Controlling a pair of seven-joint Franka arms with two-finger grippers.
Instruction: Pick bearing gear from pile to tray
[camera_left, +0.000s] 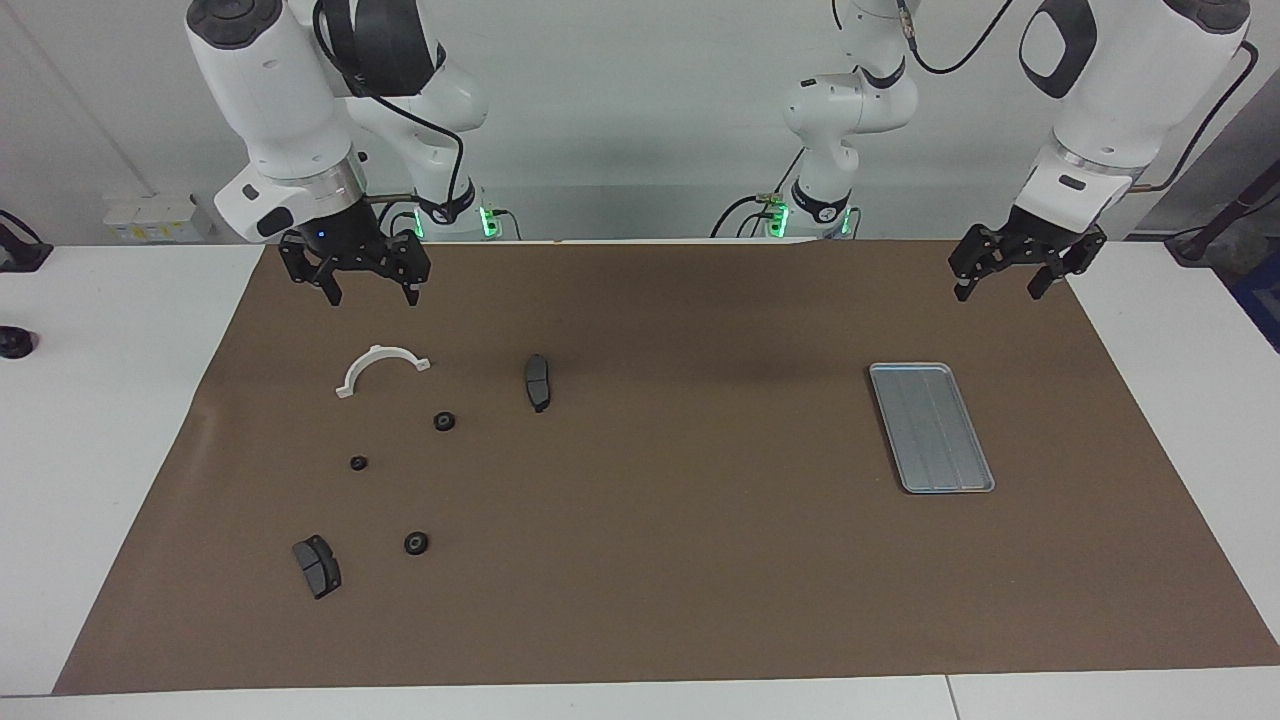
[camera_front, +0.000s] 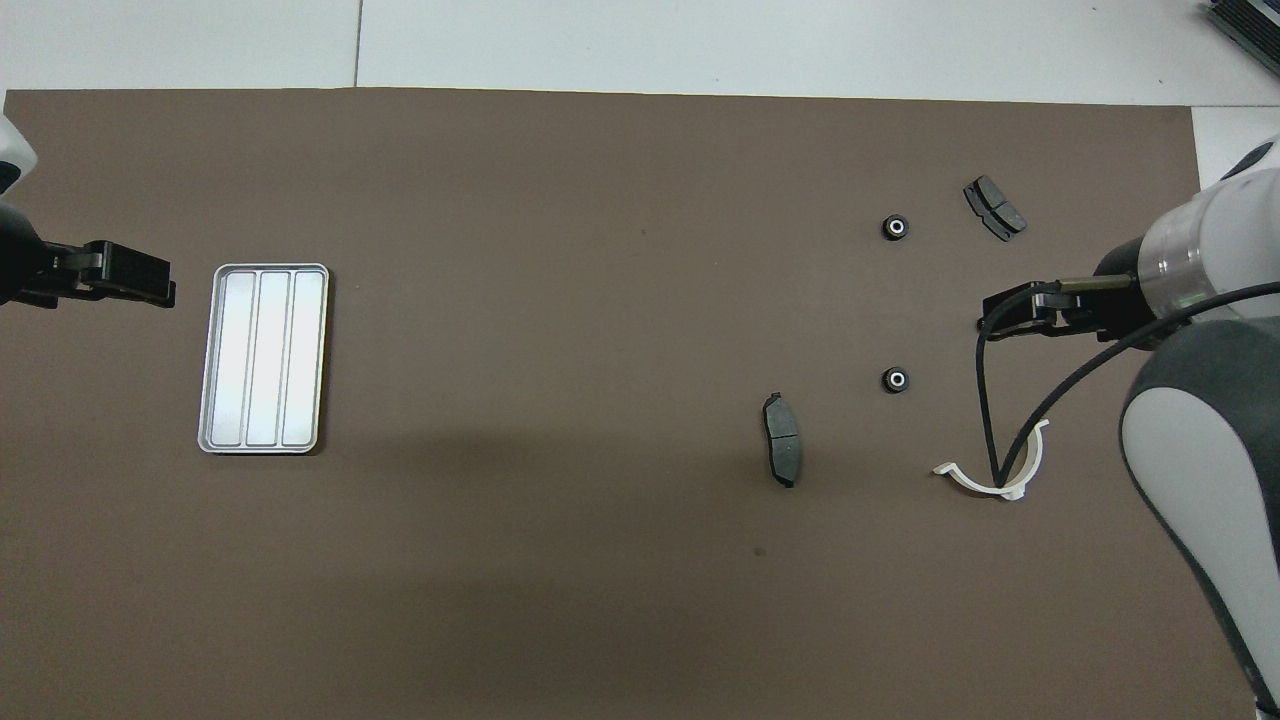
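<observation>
My right gripper (camera_left: 370, 292) wide, raised over pile (camera_left: 400, 440) on mat's right side; left gripper (camera_left: 1005, 288) wide, by tray (camera_left: 931, 427).

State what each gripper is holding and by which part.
Nothing is held. The right gripper hangs open over the mat near the white bracket; the left gripper hangs open near the tray.

Right arm: enters from own base end, wrist angled down, right end effector (camera_left: 367, 282) raised over brown mat (camera_left: 660, 560) on mat's right side, fingers spread, nothing held. Left arm: wrist tilted down, left end effector (camera_left: 1008, 278) raised over same mat near its left edge, fingers spread, nothing held. Neither touches mat.
</observation>
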